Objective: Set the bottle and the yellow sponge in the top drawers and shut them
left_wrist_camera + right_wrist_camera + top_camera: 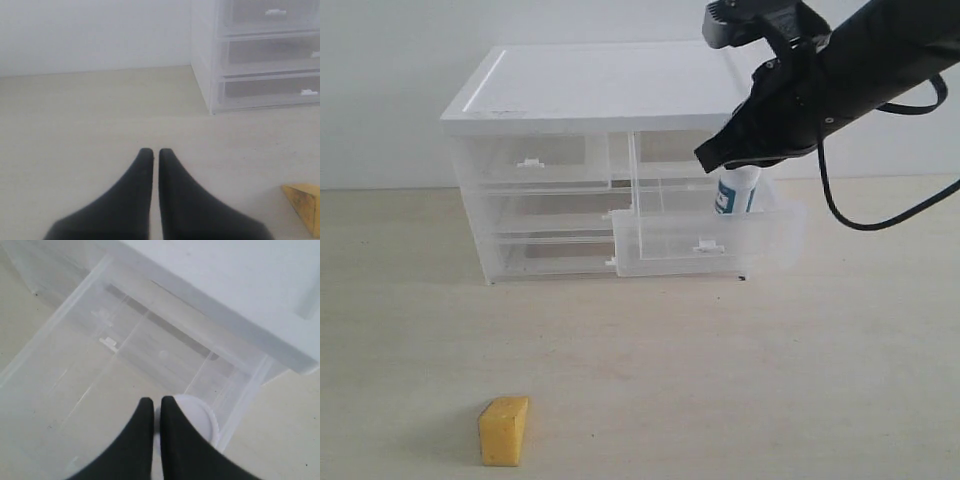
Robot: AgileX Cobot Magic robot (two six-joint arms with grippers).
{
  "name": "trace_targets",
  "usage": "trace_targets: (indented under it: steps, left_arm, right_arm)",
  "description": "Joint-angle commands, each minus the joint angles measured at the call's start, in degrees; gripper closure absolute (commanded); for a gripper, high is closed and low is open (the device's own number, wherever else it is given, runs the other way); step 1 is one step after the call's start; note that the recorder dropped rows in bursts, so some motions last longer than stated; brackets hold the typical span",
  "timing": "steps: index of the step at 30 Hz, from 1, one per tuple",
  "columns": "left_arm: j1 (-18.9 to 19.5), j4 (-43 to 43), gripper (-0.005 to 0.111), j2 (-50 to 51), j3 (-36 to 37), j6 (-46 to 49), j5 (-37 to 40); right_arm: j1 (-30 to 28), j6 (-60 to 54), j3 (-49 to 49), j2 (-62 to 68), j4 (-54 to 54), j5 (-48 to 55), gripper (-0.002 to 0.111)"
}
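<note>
The white bottle (737, 192) with its teal label stands upright in the pulled-out right top drawer (705, 243); its white cap (202, 421) shows in the right wrist view. My right gripper (157, 402) hovers just above the cap with its fingers together and nothing between them; in the exterior view this gripper (713, 158) is right over the bottle. The left top drawer (530, 160) is pushed in. The yellow sponge (505, 430) lies on the table near the front left. My left gripper (156, 152) is shut above bare table, with the sponge (305, 206) off to one side.
The white-topped clear cabinet (600, 90) stands at the back, with two full-width drawers (270, 87) below the top pair, both pushed in. A black cable (840, 210) hangs from the right arm beside the open drawer. Pale table (720, 380) stretches in front.
</note>
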Motion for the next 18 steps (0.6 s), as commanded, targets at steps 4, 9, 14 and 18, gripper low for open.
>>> trace_targets:
  steps: [4, 9, 14, 18]
  left_arm:
    - [0.21, -0.07, 0.103, -0.2, 0.18, -0.12, -0.04]
    - [0.21, -0.07, 0.103, -0.2, 0.18, -0.12, -0.04]
    - [0.21, -0.07, 0.103, -0.2, 0.18, -0.12, -0.04]
    - [0.21, -0.07, 0.103, -0.2, 0.18, -0.12, -0.04]
  right_arm:
    - [-1.33, 0.47, -0.32, 0.01, 1.52, -0.31, 0.108]
    - [-1.33, -0.6, -0.32, -0.69, 3.18, -0.59, 0.076]
    - [-1.33, -1.66, -0.32, -2.17, 3.18, -1.17, 0.045]
    - [-1.33, -1.66, -0.32, -1.55, 0.59, -0.83, 0.048]
